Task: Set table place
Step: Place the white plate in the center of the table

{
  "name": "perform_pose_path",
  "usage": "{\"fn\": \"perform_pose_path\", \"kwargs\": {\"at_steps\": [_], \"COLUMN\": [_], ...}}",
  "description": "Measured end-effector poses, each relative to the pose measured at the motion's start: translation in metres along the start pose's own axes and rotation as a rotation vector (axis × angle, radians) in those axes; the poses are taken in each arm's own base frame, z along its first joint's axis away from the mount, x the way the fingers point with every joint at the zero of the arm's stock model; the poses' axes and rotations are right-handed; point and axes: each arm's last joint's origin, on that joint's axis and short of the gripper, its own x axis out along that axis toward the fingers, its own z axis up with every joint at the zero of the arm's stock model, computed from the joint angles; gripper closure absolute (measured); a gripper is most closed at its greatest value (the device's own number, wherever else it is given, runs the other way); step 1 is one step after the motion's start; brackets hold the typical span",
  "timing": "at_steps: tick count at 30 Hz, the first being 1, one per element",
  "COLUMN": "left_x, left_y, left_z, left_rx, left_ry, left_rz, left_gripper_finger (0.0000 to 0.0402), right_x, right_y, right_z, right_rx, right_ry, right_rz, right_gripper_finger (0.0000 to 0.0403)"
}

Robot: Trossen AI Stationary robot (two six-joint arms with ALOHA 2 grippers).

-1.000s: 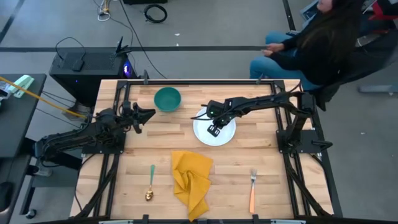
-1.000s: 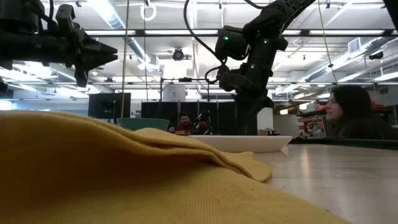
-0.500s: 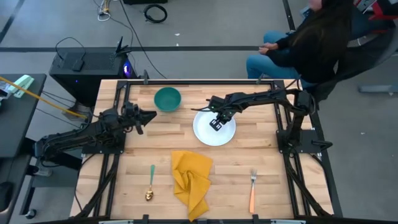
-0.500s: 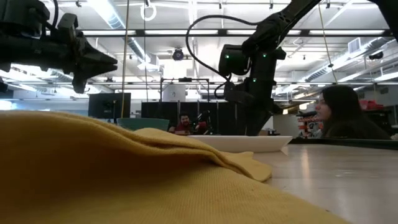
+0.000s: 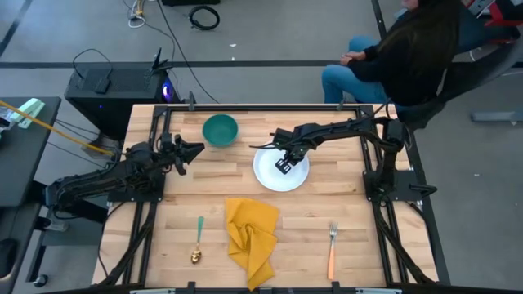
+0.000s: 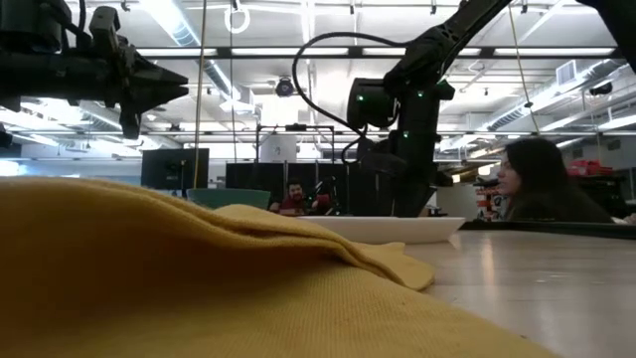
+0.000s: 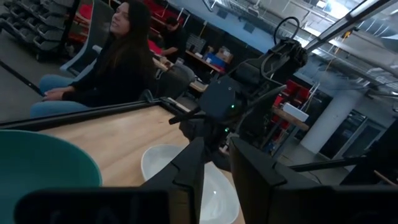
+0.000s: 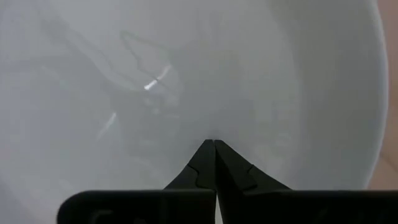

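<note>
Altogether one plate, bowl, fork, spoon

No text, label, brand, number or sign can be read in any of the views. The room beyond the table shows red and white shapes that may be boxes or signs, but whatever stands on them is too small to make out.
</note>
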Motion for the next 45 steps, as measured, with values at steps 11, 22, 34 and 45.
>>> {"fn": "perform_pose_path", "kwargs": {"at_steps": [11, 22, 34, 45], "left_x": [0.0, 0.0, 0.0, 0.0], "left_y": [-0.001, -0.002, -0.003, -0.003], "left_z": [0.001, 0.004, 0.005, 0.006], "left_rx": [0.002, 0.025, 0.056, 0.117], "left_ry": [-0.011, -0.041, -0.051, -0.062], "left_rz": [-0.005, -0.022, -0.027, -0.028], "left_gripper_finger": [0.0321, 0.0317, 0.0315, 0.0319], "right_x": [-0.002, -0.002, -0.034, -0.118], "right_y": [0.019, 0.032, 0.035, 0.029], "right_z": [-0.004, -0.009, -0.005, -0.019], "right_rx": [-0.032, -0.068, -0.068, -0.129], "right_ry": [-0.061, -0.066, -0.132, -0.348], "right_rz": [0.04, 0.085, 0.145, 0.26], "right_gripper_finger": [0.04, 0.0401, 0.0385, 0.0385]}}
